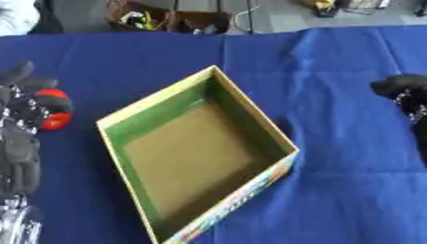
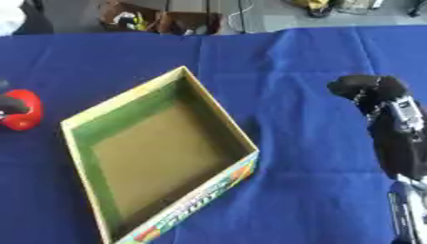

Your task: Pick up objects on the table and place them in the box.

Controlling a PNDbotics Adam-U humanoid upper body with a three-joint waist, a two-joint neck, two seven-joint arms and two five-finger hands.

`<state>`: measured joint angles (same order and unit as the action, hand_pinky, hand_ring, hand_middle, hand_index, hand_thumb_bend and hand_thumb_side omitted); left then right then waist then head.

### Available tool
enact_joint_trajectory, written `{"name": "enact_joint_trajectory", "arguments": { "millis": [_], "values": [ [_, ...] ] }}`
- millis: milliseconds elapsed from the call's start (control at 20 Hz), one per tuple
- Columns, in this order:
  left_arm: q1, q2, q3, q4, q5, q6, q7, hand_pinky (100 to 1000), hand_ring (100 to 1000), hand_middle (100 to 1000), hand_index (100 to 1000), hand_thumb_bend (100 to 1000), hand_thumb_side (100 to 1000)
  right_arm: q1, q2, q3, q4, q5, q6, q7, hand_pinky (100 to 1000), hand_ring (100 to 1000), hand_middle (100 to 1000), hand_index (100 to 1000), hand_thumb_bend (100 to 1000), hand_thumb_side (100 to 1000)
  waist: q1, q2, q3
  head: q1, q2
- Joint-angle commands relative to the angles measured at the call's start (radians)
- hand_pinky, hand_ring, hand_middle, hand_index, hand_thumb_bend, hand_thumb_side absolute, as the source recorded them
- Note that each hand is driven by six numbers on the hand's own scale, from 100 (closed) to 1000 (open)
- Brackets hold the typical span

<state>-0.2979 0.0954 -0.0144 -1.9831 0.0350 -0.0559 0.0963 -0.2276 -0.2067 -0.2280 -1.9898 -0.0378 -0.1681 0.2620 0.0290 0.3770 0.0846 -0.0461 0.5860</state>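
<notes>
An open box (image 1: 200, 81) with green inner walls, a brown floor and a colourful printed outer side lies askew in the middle of the blue cloth; nothing shows inside it. A rounded red object (image 1: 55, 120) sits at the left edge of the table. My left hand (image 1: 20, 119) is above it, with a dark finger curled in front of it. The same red object (image 2: 23, 114) shows at the left border of the right eye view. My right hand (image 2: 372, 90) is over the cloth to the right of the box, apart from it, its fingers curled with nothing seen in them.
The blue cloth (image 1: 350, 181) covers the whole table. Beyond its far edge stand brown containers (image 1: 158, 19) with cables on a grey floor. Bare cloth lies between the box and my right hand.
</notes>
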Motion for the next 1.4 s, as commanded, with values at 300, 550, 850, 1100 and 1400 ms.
{"name": "enact_joint_trajectory", "arguments": {
  "millis": [300,550,850,1100,1400],
  "values": [
    [-0.028,0.072,0.019,-0.017,-0.063,0.006,0.017,621,588,713,923,100,1000,-0.001,-0.006,-0.002,-0.010,-0.001,0.009,0.001,843,773,598,730,100,1000,0.001,-0.029,0.003,0.008,0.003],
    [-0.066,0.176,0.027,-0.017,-0.129,0.050,0.023,675,655,773,970,100,1000,0.000,-0.013,0.000,-0.010,-0.005,0.008,0.002,842,773,598,730,100,1000,0.003,-0.036,0.001,0.007,0.010],
    [-0.139,0.307,0.056,-0.015,-0.210,0.125,-0.026,764,770,851,1000,100,956,0.007,-0.026,0.001,-0.010,-0.002,0.005,0.004,842,774,597,730,100,1000,0.010,-0.038,0.005,-0.007,-0.001],
    [-0.195,0.427,0.008,0.070,-0.284,0.199,-0.099,847,858,929,1000,100,880,0.011,-0.035,0.003,-0.010,0.003,0.004,0.007,842,774,597,728,100,1000,0.018,-0.036,0.008,-0.015,-0.007],
    [-0.290,0.577,-0.079,0.219,-0.376,0.283,-0.191,885,913,957,1000,182,944,0.012,-0.039,0.010,-0.010,0.005,-0.002,0.015,843,775,596,727,100,1000,0.019,-0.031,-0.009,-0.008,-0.015]
  ]
}}
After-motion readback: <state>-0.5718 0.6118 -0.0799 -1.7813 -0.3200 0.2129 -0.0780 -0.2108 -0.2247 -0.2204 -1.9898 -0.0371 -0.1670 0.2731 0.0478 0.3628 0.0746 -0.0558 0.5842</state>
